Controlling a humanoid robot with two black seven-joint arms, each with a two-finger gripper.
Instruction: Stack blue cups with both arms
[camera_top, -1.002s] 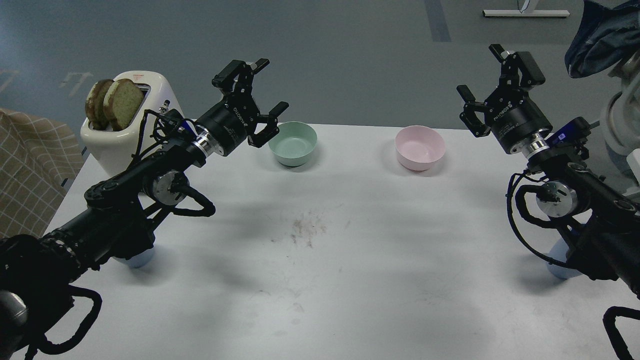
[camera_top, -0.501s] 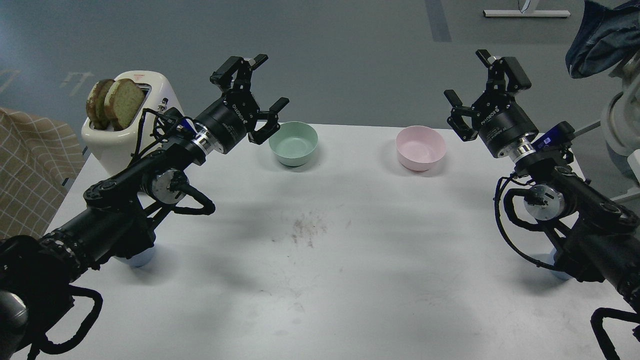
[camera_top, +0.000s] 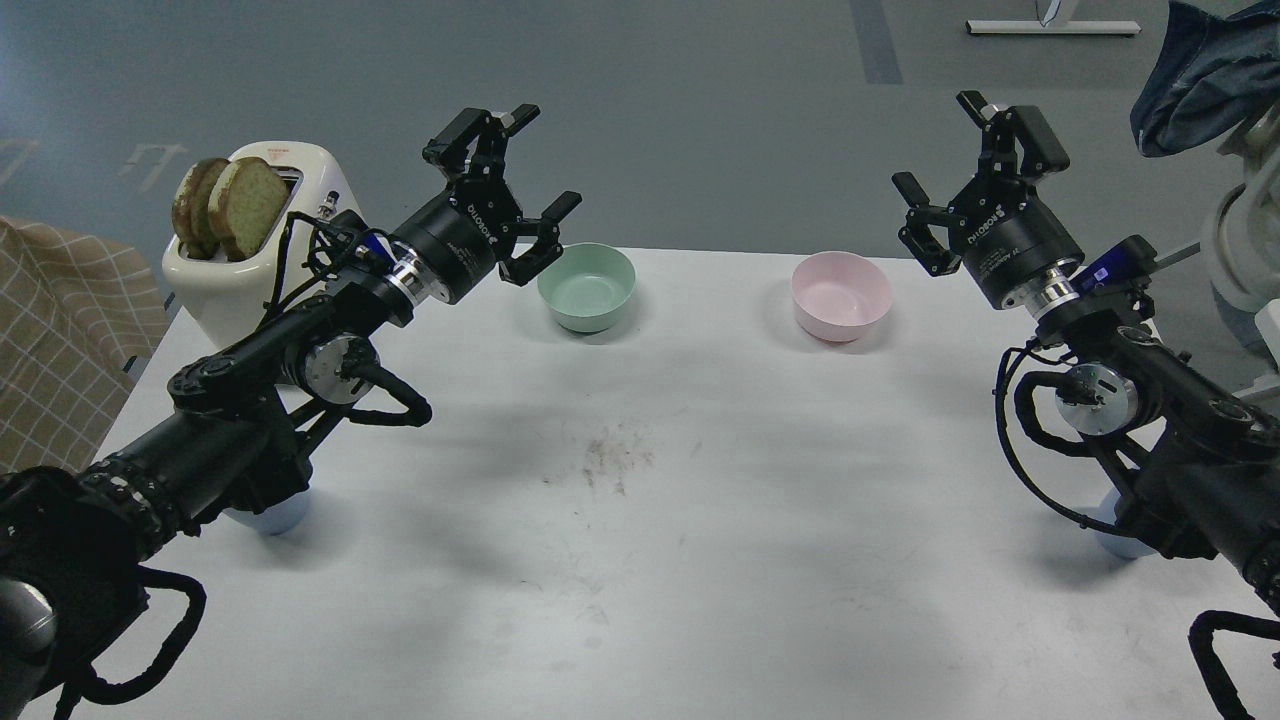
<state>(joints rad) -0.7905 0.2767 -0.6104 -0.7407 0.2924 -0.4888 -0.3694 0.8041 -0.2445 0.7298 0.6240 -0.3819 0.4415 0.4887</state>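
Note:
Two blue cups stand on the white table (camera_top: 640, 560), each mostly hidden under an arm. Only the base of one blue cup (camera_top: 272, 517) shows at the left, beneath my left arm. A sliver of the other blue cup (camera_top: 1112, 528) shows at the right, beneath my right arm. My left gripper (camera_top: 520, 160) is open and empty, raised above the table's back edge, left of the green bowl. My right gripper (camera_top: 955, 145) is open and empty, raised right of the pink bowl. Both grippers are far from the cups.
A mint-green bowl (camera_top: 587, 287) and a pink bowl (camera_top: 840, 294) sit at the back of the table. A white toaster (camera_top: 262, 235) with two slices of toast stands at the back left. A checked cloth (camera_top: 60, 340) lies off the left edge.
The left gripper has lifted slightly and stayed open. The right gripper moved slightly left, then drifted a little back to the right, still open.

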